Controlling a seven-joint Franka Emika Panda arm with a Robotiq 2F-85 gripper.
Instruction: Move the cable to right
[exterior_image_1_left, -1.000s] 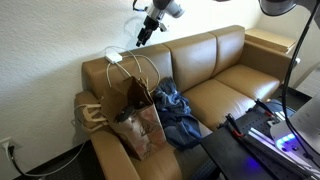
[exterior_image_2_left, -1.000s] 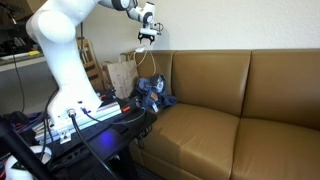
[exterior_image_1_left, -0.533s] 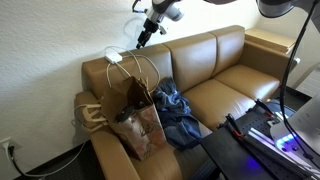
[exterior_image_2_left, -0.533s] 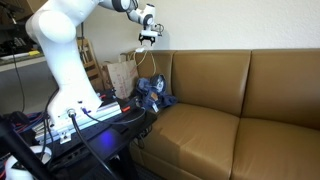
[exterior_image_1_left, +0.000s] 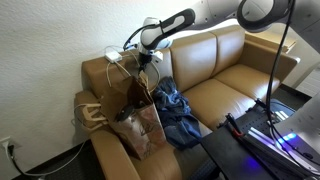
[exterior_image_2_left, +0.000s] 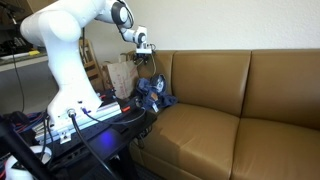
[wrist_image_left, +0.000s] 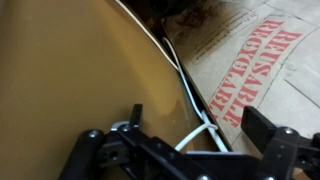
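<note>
Cable (exterior_image_1_left: 113, 56) lies draped along the back edge of the worktop (exterior_image_1_left: 225, 90), a brown couch, near the corner with the paper bag (exterior_image_1_left: 140, 118). The claw (wrist_image_left: 185, 150) hangs there, spread wide; in the wrist view the cable (wrist_image_left: 200, 130) runs between its fingers, just beside the bag.

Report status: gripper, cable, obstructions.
Gripper open, straddling cable on sofa backrest. Cable not gripped. Paper bag close alongside.

A brown paper bag (exterior_image_1_left: 140, 126) and blue denim clothing (exterior_image_1_left: 179, 113) sit on a tan sofa (exterior_image_1_left: 226, 94).
</note>
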